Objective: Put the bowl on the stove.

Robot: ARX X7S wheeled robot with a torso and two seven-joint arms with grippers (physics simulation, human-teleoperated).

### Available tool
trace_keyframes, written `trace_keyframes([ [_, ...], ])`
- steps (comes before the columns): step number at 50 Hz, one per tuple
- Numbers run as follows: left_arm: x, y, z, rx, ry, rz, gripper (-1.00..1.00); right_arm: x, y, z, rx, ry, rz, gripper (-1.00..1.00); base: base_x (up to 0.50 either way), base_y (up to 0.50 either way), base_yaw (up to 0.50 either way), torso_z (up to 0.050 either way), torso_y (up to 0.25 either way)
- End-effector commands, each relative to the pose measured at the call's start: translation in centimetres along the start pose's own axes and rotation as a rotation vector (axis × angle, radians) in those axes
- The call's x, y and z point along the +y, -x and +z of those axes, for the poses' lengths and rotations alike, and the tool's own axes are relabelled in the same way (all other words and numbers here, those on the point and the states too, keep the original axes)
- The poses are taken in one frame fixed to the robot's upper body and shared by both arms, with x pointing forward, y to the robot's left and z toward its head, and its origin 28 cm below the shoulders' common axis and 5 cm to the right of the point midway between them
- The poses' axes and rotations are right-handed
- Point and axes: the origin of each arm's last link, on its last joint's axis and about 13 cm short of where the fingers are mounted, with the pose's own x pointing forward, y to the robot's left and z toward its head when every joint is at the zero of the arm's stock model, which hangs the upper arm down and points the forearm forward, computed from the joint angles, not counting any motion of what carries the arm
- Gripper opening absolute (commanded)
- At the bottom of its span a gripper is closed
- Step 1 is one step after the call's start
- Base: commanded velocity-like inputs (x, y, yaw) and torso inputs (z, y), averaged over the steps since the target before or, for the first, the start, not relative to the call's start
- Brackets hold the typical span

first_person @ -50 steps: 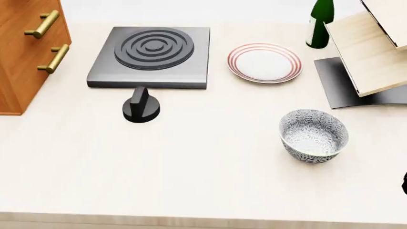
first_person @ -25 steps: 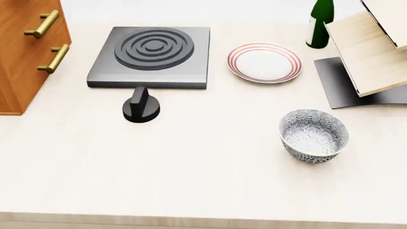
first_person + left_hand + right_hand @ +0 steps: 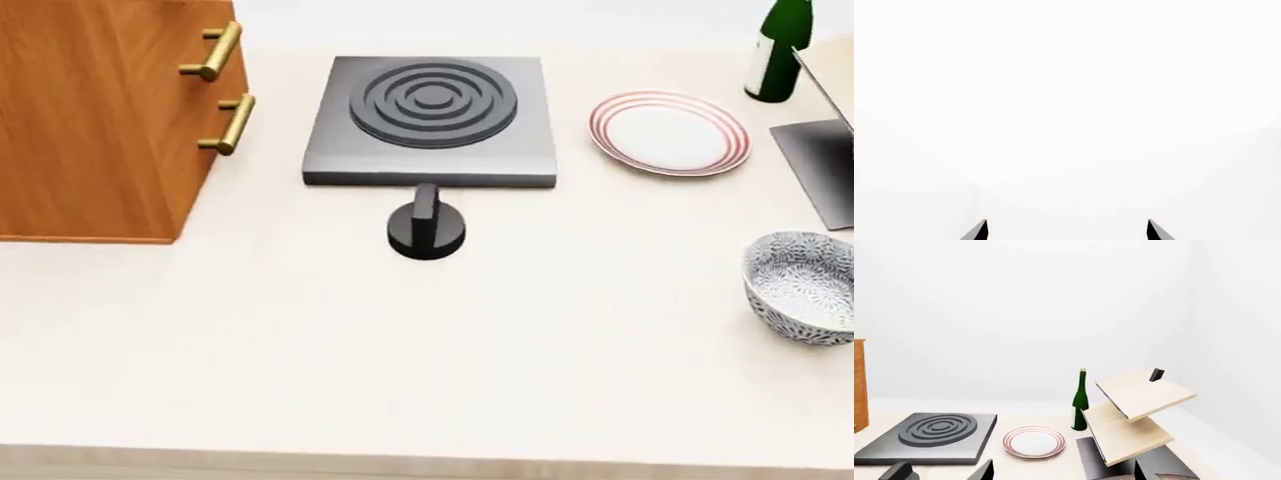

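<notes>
Both grippers are kept clear of the tabletop, fingertips spread apart and nothing held between them.

Only two dark fingertips of the left gripper (image 3: 1066,231) are seen in the left wrist view, against blank white; those of the right gripper (image 3: 1064,471) are likewise parted at the edge of the right wrist view. In the head view, the small deep white ceramic bowl with grey-blue speckled leaf pattern (image 3: 807,287) is shown upright on the pale table (image 3: 267,350) at the right edge, well apart from the flat square dark-grey metal stove with concentric burner rings (image 3: 431,120). A black round knob (image 3: 426,228) is set just in front of the stove, a red-rimmed white plate (image 3: 670,133) to its right, a wooden drawer cabinet (image 3: 107,110) to its left, and a green glass bottle (image 3: 779,45) behind the plate.
</notes>
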Motion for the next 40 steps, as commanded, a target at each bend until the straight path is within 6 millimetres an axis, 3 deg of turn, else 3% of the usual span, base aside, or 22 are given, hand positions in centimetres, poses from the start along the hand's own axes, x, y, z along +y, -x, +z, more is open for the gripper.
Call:
trace_keyframes([
  [1,0.12,-0.29,0.05,-0.032,0.023,-0.005,1.00,-0.21,0.32,-0.51,-0.001,-0.011,-0.010,1.00,0.00,0.50,0.00,0.000,0.000],
  [14,0.08,-0.20,-0.22,-0.023,0.039,0.001,1.00,-0.15,0.34,-0.82,0.023,-0.012,-0.015,1.00,0.00,0.45,0.00,0.000,0.000],
  [34,0.01,-0.09,-0.51,-0.015,0.038,0.002,1.00,-0.11,0.25,-1.22,0.031,-0.042,-0.026,1.00,0.00,0.02,0.00,0.000,0.000],
  [40,0.02,-0.02,-0.66,-0.011,0.038,0.006,1.00,-0.26,0.25,-1.19,0.016,-0.032,-0.044,1.00,0.45,0.00,0.00,0.000,0.000],
])
